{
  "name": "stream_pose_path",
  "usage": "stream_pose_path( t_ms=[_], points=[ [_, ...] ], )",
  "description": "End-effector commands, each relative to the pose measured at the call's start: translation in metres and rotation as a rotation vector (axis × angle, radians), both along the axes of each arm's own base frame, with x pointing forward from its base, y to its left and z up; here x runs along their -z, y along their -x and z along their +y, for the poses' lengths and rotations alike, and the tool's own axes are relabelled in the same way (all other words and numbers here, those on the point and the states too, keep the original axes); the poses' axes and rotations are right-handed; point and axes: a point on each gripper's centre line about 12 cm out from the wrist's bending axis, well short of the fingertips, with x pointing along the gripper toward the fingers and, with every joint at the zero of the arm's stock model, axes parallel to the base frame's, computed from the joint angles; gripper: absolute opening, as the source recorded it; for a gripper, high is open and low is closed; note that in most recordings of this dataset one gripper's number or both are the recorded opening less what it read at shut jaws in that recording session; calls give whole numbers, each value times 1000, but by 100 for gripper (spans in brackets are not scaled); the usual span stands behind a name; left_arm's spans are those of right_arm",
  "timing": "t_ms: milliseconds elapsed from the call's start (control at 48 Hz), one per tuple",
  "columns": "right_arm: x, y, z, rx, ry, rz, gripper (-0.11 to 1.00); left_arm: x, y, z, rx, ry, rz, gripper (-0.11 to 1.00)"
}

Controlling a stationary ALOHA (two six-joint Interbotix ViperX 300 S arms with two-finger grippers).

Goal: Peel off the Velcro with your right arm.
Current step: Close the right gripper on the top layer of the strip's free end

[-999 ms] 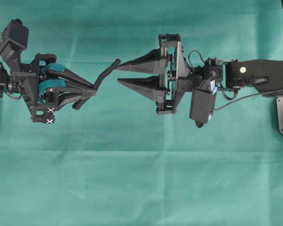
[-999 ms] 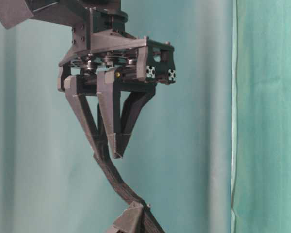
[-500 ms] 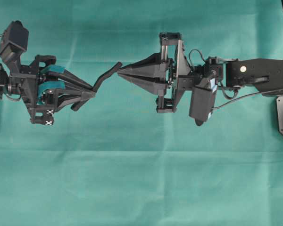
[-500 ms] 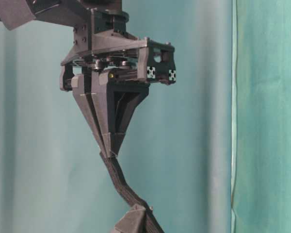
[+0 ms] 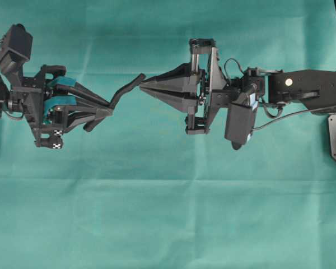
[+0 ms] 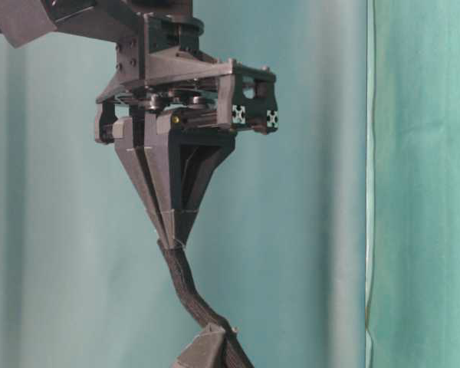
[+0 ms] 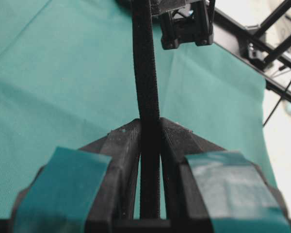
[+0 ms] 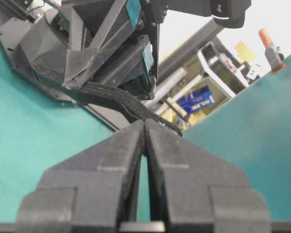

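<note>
Velcro (image 5: 126, 89) spans gap btwn grippers; cloth (image 5: 168, 213) below prob. open.

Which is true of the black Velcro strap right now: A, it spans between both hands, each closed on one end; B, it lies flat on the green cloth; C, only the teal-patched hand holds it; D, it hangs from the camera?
C: the Velcro strap is held only by the closed left hand, off the green cloth.

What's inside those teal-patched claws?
A black Velcro strap, clamped between the left gripper's fingers and running out to the right gripper. Its clamped part is covered.
</note>
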Motion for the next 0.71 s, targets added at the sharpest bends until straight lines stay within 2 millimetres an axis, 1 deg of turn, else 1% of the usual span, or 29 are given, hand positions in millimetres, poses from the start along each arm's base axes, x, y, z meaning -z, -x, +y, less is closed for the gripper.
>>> stream_pose_path(
  t_ms=[0,396,687],
  points=[
    [-8,0,2,-7,0,-24,-9,-10,-1,1,-2,-4,-37,10],
    [-6,-1,15,-40,2,-18,-9,-12,-2,1,-2,-6,-46,10],
    [2,-7,19,-51,-3,-1,-9,-14,-1,1,-3,-7,-72,10]
  ],
)
